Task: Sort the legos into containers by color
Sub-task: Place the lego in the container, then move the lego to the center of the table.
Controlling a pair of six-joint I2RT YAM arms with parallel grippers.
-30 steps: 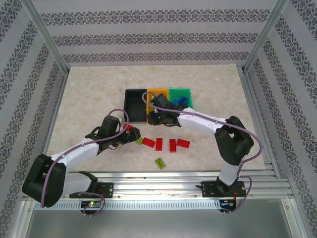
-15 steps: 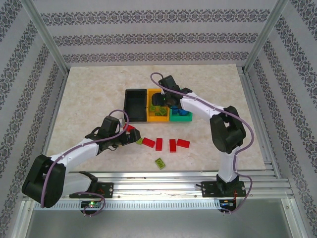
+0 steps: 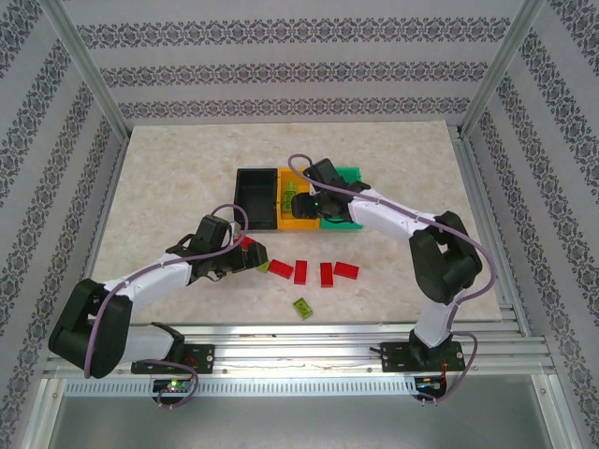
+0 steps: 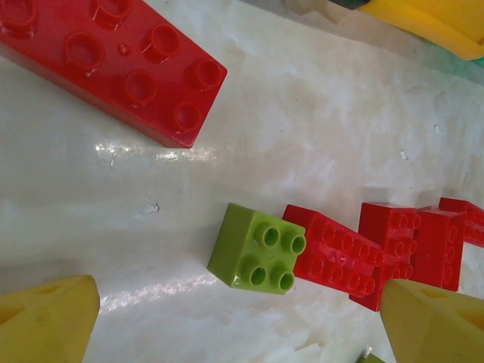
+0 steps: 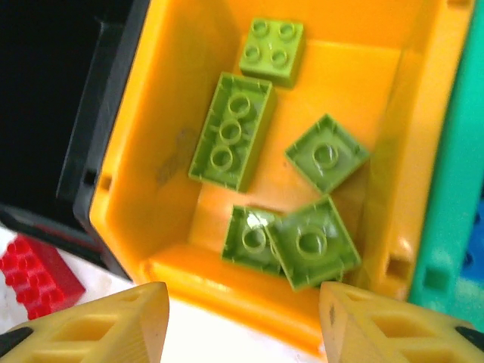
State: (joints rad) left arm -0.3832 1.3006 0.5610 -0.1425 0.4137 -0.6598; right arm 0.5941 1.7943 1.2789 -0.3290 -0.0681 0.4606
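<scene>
Three containers stand in a row: black, orange and green. My right gripper hangs open over the orange bin, which holds several lime legos; nothing is between its fingers. My left gripper is open and low over the table. A lime 2x2 brick lies just ahead of the gap between its fingertips, touching a red brick. A larger red brick lies beside that gripper.
Several red bricks lie in a row in front of the bins, and a lime brick lies nearer the front edge. The green bin holds blue bricks. A red brick sits by the black bin's corner.
My right gripper moved from the bins' front edge to above the orange bin and opened. My left gripper edged right toward the lime brick.
</scene>
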